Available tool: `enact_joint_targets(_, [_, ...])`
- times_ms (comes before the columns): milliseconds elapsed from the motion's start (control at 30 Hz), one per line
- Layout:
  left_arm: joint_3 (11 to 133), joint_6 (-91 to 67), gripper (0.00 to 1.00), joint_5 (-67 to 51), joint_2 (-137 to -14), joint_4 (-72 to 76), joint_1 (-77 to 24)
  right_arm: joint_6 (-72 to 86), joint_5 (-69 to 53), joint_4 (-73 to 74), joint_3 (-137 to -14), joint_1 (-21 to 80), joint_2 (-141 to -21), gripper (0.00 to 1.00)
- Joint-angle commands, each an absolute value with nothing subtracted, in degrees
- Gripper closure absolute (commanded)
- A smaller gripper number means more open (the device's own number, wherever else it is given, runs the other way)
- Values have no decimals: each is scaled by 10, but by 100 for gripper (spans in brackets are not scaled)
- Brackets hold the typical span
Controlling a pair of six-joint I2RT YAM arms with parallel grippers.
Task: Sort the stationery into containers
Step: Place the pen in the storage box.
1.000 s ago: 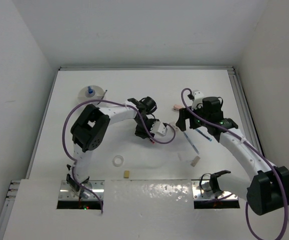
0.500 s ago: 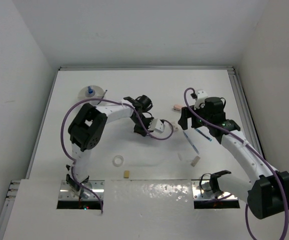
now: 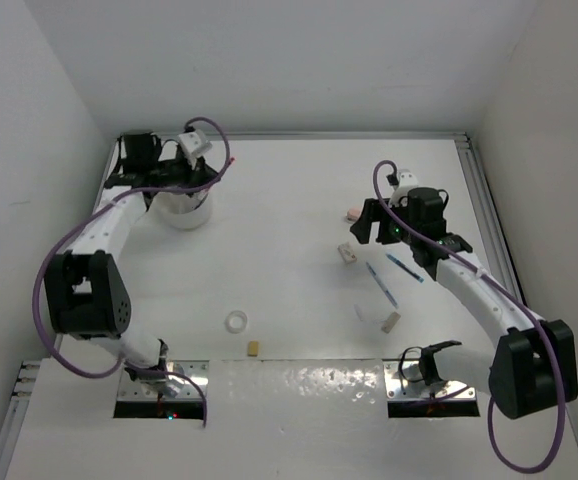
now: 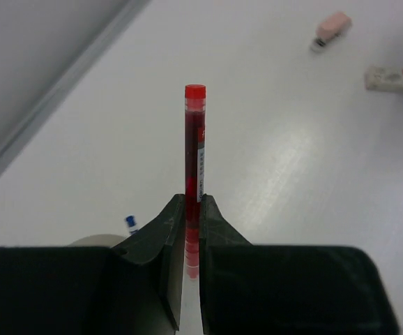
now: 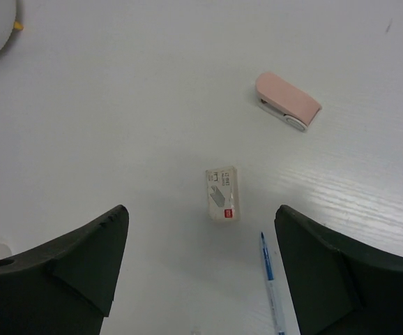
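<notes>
My left gripper (image 4: 193, 199) is shut on a red pen (image 4: 194, 146), which sticks out straight ahead between the jaws. In the top view the left gripper (image 3: 194, 180) hangs at the back left, over the round white bowl (image 3: 184, 212). The bowl's rim (image 4: 90, 241) and a blue pen show just below the fingers. My right gripper (image 5: 201, 237) is open, hovering above a small white block (image 5: 222, 194). A pink stapler (image 5: 289, 101) lies beyond it and a blue pen (image 5: 271, 286) to its right. The right gripper (image 3: 367, 225) is at mid-right of the table.
A clear tape ring (image 3: 236, 321) and a small tan block (image 3: 254, 348) lie near the front edge. Another tan block (image 3: 391, 321) sits front right. Two blue pens (image 3: 381, 285) (image 3: 406, 267) lie under the right arm. Walls close in the table on three sides.
The left arm swung from the middle of the table to the back-left bowl, shut on the red pen. The right gripper shifted slightly toward the back, above the white block.
</notes>
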State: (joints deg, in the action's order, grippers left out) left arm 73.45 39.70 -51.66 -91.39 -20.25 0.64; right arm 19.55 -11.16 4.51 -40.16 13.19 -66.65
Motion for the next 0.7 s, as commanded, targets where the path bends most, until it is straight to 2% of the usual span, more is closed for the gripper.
enact_joint_targets(0, [649,258,100,-522,-867,32,28,216,-133,12,-449,130,-699,16])
enact_joint_targets(333, [597,194,100,-511,-918,225,80,225,-149,24,-537,130,-781,18])
enact_joint_targets(667, [568,256,100,-519,-962,249,89,223,-146,51,-554,130,-802,18])
